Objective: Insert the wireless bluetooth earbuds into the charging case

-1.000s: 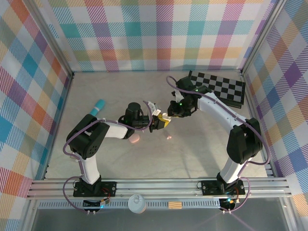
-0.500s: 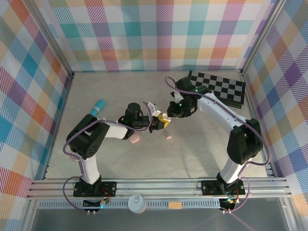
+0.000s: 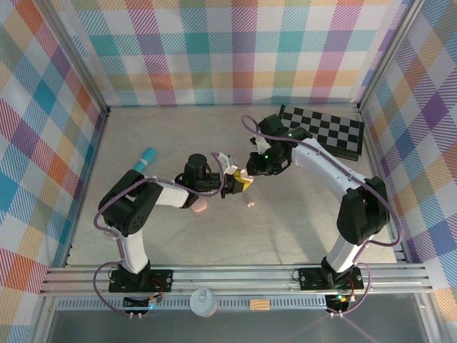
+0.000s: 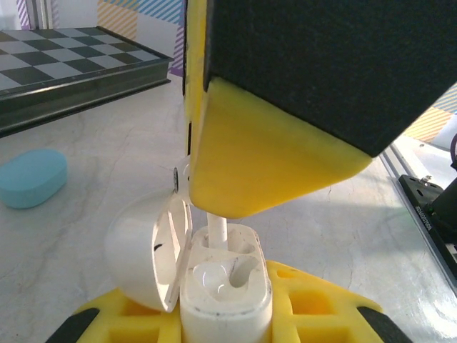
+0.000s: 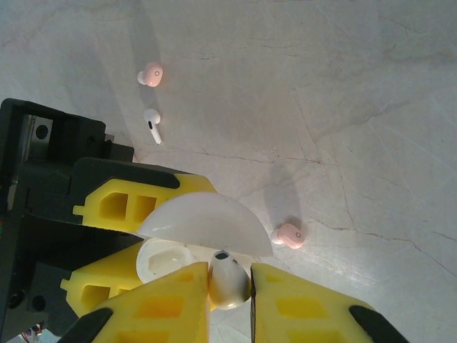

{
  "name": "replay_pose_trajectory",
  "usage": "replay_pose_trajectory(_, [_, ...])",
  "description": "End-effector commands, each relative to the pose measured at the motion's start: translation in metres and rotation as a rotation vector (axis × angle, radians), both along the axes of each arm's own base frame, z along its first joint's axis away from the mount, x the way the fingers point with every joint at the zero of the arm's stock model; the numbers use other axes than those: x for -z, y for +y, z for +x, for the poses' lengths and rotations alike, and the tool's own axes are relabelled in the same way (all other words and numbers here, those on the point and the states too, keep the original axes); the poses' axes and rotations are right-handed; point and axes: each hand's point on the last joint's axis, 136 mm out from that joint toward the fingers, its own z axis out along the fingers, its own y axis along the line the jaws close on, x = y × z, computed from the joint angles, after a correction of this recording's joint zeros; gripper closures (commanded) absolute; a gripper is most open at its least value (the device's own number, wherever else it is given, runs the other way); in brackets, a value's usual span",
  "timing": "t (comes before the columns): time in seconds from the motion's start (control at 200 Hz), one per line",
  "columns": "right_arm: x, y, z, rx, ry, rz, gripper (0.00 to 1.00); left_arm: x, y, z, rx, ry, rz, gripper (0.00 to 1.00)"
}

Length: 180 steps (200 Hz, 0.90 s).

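My left gripper (image 4: pixel 226 325) is shut on a white charging case (image 4: pixel 227 289), held upright with its lid (image 4: pixel 143 250) swung open to the left. My right gripper (image 5: pixel 230 293) is shut on a white earbud (image 5: pixel 228 281) just above the case. The earbud's stem (image 4: pixel 216 232) reaches down into the case's far slot, while the near slot looks empty. In the top view both grippers meet mid-table, left gripper (image 3: pixel 234 184) and right gripper (image 3: pixel 250 171). Loose on the table lie two pink earbuds (image 5: pixel 151 74) (image 5: pixel 289 235) and another white earbud (image 5: pixel 152 125).
A light blue pebble case (image 4: pixel 32 179) lies beyond the grippers, in front of a checkerboard (image 3: pixel 325 128) at the back right. A pink case (image 3: pixel 199 206) sits beside the left arm and a teal tube (image 3: pixel 146 158) lies at the left. Plaid walls enclose the table.
Both grippers have barely moved. The right one still holds the white earbud over the open case and the grips are unchanged.
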Motion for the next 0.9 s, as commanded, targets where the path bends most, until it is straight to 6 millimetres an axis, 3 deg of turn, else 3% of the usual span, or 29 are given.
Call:
replay_pose_trajectory(0.0, [-0.009,0.008,-0.017,-0.067,0.012,0.011,0.81,-0.036,-0.005,-0.008,0.056,-0.181,-0.101,0.87])
replay_pose_trajectory(0.895, [-0.041,0.002,-0.019,-0.095,-0.095,0.004,0.8,-0.035,-0.005,-0.012,0.062,-0.239,-0.085,0.89])
